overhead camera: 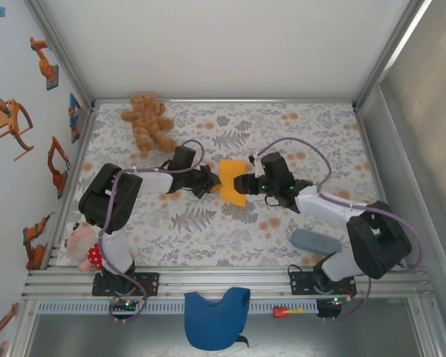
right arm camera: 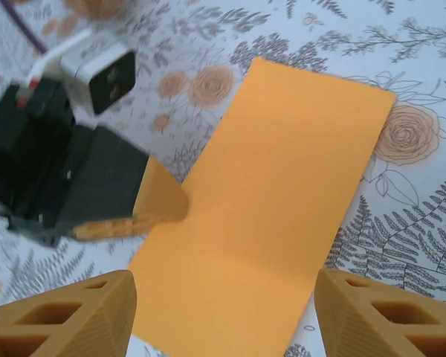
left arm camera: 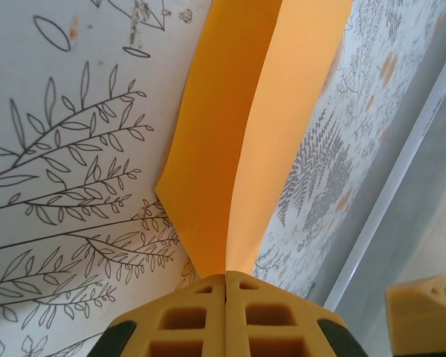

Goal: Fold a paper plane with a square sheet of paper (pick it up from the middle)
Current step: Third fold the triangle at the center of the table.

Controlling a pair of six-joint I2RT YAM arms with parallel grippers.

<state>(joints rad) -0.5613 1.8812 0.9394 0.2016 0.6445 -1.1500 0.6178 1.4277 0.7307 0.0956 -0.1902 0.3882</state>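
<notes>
On the flowered tabletop [overhead camera: 208,238] the orange sheet of paper [overhead camera: 234,178] sits at the middle, well clear of all four edges. It is folded into a long rectangle, and from the left wrist we see its two layers gaping apart in a shallow V. We judge the sheet itself to be the main risk. It is thin and hangs from one small pinch, so it may sag or let its layers slide out of line, and any later crease would then run crooked. The left hand [left arm camera: 225,281] is clamped on it, jaws pressed together on one long edge. If that bite is shallow the paper could slip free, and a pull against it could tear or wrinkle it. The right hand [right arm camera: 223,316] has its jaws apart, one finger on either side of the sheet's near end, touching nothing that we can see. If it closes off-centre, or while the layers gape, it would press a fold where none is wanted. The hands are also near each other, so a bump could jolt the grip.
</notes>
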